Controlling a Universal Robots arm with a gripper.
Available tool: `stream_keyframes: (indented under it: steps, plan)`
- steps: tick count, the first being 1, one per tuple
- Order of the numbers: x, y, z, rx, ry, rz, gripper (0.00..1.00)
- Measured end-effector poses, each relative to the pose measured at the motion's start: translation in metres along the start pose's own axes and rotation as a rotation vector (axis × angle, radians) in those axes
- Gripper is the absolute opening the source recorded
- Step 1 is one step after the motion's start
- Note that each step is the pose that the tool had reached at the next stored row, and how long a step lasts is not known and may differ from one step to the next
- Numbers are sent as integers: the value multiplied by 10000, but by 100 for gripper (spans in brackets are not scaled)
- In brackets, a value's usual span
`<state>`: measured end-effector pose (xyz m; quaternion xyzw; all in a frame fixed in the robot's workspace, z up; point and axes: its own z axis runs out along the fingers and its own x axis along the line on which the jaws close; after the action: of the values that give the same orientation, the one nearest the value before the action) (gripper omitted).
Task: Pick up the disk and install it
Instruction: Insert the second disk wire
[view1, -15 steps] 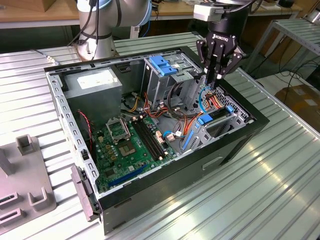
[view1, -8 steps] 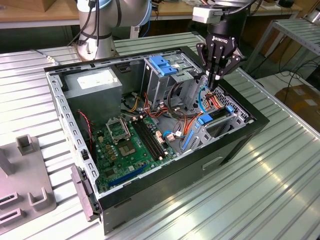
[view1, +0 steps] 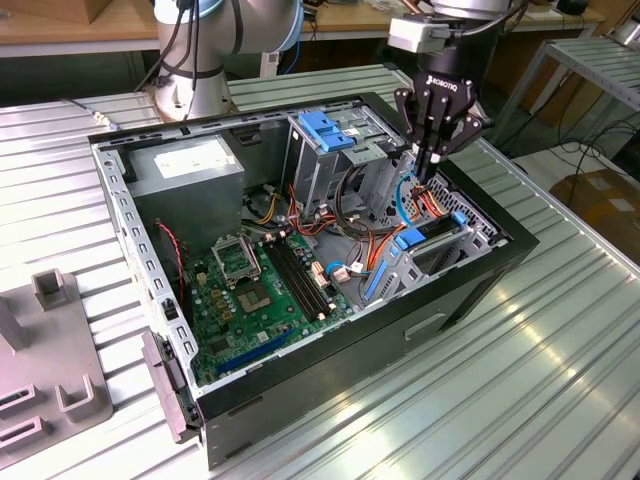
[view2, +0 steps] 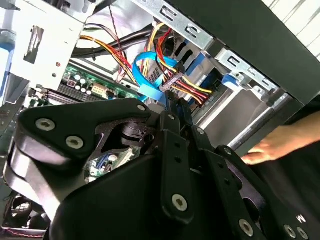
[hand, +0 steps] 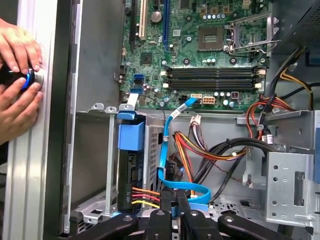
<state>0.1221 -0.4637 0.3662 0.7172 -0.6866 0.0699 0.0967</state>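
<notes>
The disk (hand: 129, 172) stands on edge in the bay at the case's front corner, with its blue carrier (hand: 131, 136) on top and red, yellow and orange wires plugged into its end. In the exterior view the disk's blue rails (view1: 412, 238) show in that bay, on the view's right. My gripper (view1: 426, 172) hangs just above this corner with its fingers closed on what looks like the blue flat cable. In both wrist views the gripper (hand: 175, 204) (view2: 176, 100) has its tips against the looped blue flat cable (hand: 186, 189) and the wire bundle beside the disk.
The open computer case (view1: 150, 270) lies on a slatted metal table. Inside are the green motherboard (view1: 255, 285), the power supply (view1: 188, 165) and a metal drive cage with a blue bracket (view1: 325, 130). A person's hands (hand: 17, 75) hold a blue-ringed button beside the case. Grey fixtures (view1: 55, 385) sit on the exterior view's left.
</notes>
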Motion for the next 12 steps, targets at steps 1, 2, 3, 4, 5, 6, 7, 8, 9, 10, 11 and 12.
stream_keyframes:
  steps: [1, 2, 3, 4, 5, 6, 7, 8, 9, 10, 11, 12]
  plan:
    - [48, 2, 16, 1, -34, -1, 16]
    - [85, 6, 26, 1, -37, -2, 16]
    - [134, 11, 40, 3, -36, -3, 16]
    - [171, 17, 50, 5, -34, -4, 16]
    - [204, 28, 62, 8, -38, -6, 16]
    - [224, 39, 68, 12, -40, -9, 16]
    - [242, 50, 74, 17, -41, -13, 16]
    - [257, 64, 80, 23, -43, -16, 16]
    - [286, 95, 94, 33, -52, -22, 16]
    - [306, 112, 107, 40, -62, -30, 16]
    - [315, 125, 112, 43, -63, -31, 16]
    - [319, 147, 118, 44, -65, -31, 16]
